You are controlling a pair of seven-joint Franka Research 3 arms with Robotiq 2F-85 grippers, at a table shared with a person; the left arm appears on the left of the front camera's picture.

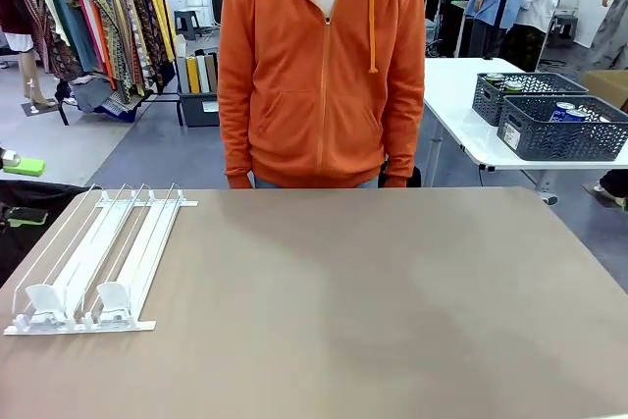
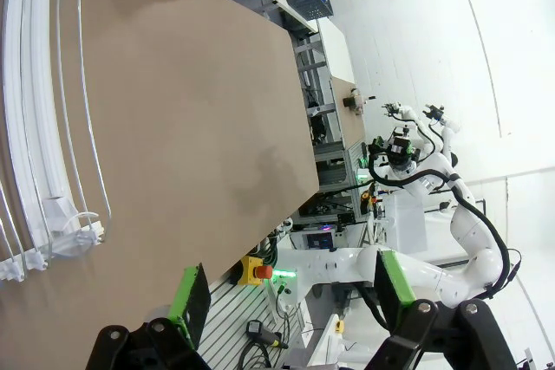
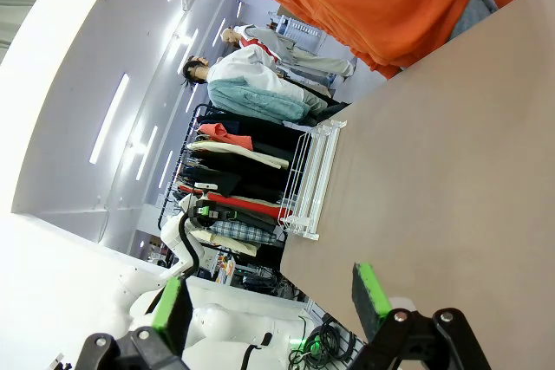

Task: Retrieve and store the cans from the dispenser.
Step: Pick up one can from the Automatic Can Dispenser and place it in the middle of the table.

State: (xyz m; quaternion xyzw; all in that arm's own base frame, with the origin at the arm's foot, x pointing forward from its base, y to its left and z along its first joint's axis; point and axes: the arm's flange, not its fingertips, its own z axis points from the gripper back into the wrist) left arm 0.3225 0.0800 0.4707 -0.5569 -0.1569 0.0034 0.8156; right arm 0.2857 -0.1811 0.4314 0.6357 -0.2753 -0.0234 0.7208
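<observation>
The white dispenser [image 1: 98, 262] lies flat at the left of the brown table [image 1: 373, 301], its curved stoppers [image 1: 78, 303] at the near end and its lanes bare. It also shows in the left wrist view [image 2: 43, 127] and the right wrist view [image 3: 310, 179]. Blue cans [image 1: 567, 113] with silver tops sit in a dark grey basket [image 1: 559, 139] on a white table behind the person. My left gripper [image 2: 290, 301] hangs open by the table's left edge with nothing between its green pads. My right gripper [image 3: 270, 305] is open too, above the table.
A person in an orange hoodie [image 1: 319, 66] stands at the far edge of the table, arms down. A second dark grey basket [image 1: 525, 93] with cans stands on the white table at the back right. Clothes racks [image 1: 98, 17] fill the back left.
</observation>
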